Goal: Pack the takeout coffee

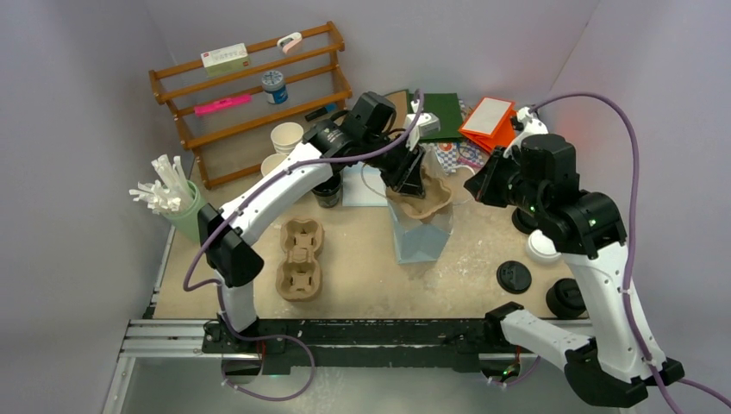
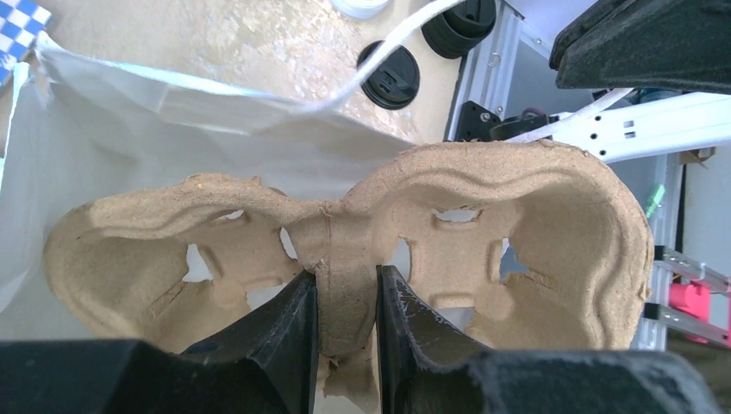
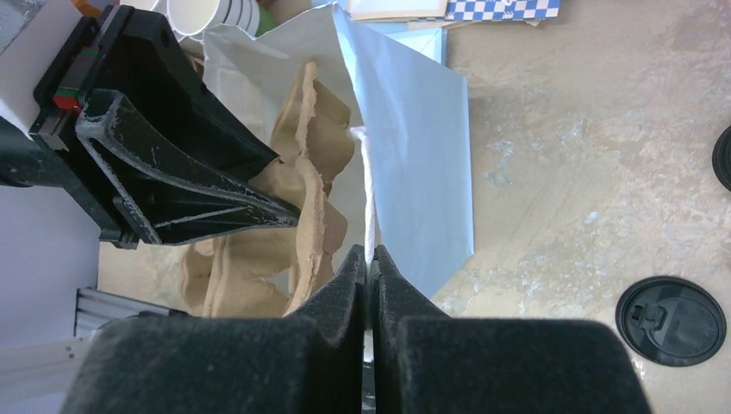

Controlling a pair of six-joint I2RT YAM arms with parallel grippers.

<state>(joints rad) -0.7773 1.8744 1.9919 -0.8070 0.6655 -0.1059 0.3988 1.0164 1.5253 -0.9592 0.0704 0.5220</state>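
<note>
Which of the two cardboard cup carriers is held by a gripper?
The carrier at the mouth of the paper bag: the left gripper pinches its middle ridge. The other carrier lies flat on the table, touched by nothing.

Wooden rack [image 1: 250,108] back left; straws [image 1: 164,191] in green cup [image 1: 186,221]; spare pulp carrier [image 1: 300,257] lying flat; black lid [image 1: 514,277] right.
</note>
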